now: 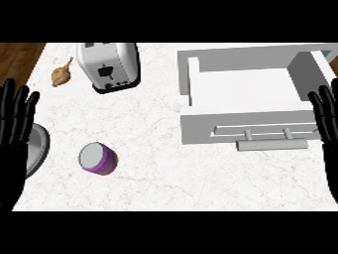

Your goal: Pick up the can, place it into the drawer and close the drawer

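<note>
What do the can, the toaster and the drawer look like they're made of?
The can looks like metal: a plain grey top with a glossy purple side, perhaps a label or paint. The toaster seems to be brushed or polished metal, silver-white with a dark panel of controls. The drawer looks matte and painted, grey-white with a bar handle; whether wood or metal is unclear.

A kitchen: white marble counter (200,178), toaster (109,65), open drawer (252,96), wooden floor (7,62).

My left hand (7,139) cut by left edge, covers part of grey round dish (36,149). Right hand (337,116) cut by right edge, hides drawer (259,131) corner. Can't ID small brown item (62,74) by toaster (109,64).
</note>
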Controlling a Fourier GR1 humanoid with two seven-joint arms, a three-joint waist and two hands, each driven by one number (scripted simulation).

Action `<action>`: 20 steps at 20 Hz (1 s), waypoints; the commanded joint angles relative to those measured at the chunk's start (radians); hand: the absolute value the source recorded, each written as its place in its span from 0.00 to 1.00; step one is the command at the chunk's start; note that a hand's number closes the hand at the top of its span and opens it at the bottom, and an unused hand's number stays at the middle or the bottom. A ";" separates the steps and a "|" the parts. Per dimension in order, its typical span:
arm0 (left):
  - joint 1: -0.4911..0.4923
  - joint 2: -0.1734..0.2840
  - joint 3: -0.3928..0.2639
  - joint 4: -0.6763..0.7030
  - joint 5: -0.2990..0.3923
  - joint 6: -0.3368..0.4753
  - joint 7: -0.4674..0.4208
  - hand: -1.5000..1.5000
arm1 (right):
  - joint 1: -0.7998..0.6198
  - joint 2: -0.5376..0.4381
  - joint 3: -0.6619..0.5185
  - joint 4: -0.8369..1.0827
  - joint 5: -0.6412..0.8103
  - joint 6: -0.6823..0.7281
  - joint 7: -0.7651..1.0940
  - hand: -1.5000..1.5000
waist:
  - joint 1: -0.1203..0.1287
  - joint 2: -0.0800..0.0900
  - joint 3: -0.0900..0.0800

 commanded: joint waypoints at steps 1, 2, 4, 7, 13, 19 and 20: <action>-0.046 0.064 -0.035 0.002 0.101 -0.138 0.012 0.00 | 0.018 0.014 -0.018 0.019 -0.036 0.006 -0.026 0.00 | 0.009 0.004 -0.049; -0.070 0.091 -0.040 0.063 0.198 -0.236 -0.045 0.00 | 0.007 0.030 0.015 0.015 -0.010 -0.006 -0.029 0.00 | -0.005 0.010 -0.052; -0.074 0.104 -0.154 0.035 0.316 -0.389 -0.051 0.00 | -0.014 0.014 0.025 0.009 -0.028 0.022 -0.019 0.00 | -0.024 0.010 -0.055; -0.030 0.245 -0.227 0.106 0.342 -0.571 0.024 0.00 | 0.054 0.032 -0.023 0.060 -0.008 -0.048 0.074 0.00 | -0.068 0.032 -0.055; -0.036 0.512 -0.044 0.260 0.647 -0.923 -0.055 0.00 | 0.137 0.019 -0.068 0.023 -0.005 -0.069 0.133 0.00 | -0.014 0.010 -0.052; -0.159 0.698 0.058 0.551 0.808 -1.203 -0.112 0.00 | 0.167 -0.040 -0.196 0.025 -0.145 0.007 0.106 0.00 | -0.005 0.008 -0.050; -0.145 0.753 0.087 0.583 0.858 -1.248 -0.116 0.00 | 0.182 -0.015 -0.147 -0.051 -0.101 -0.032 0.176 0.00 | 0.001 0.005 -0.050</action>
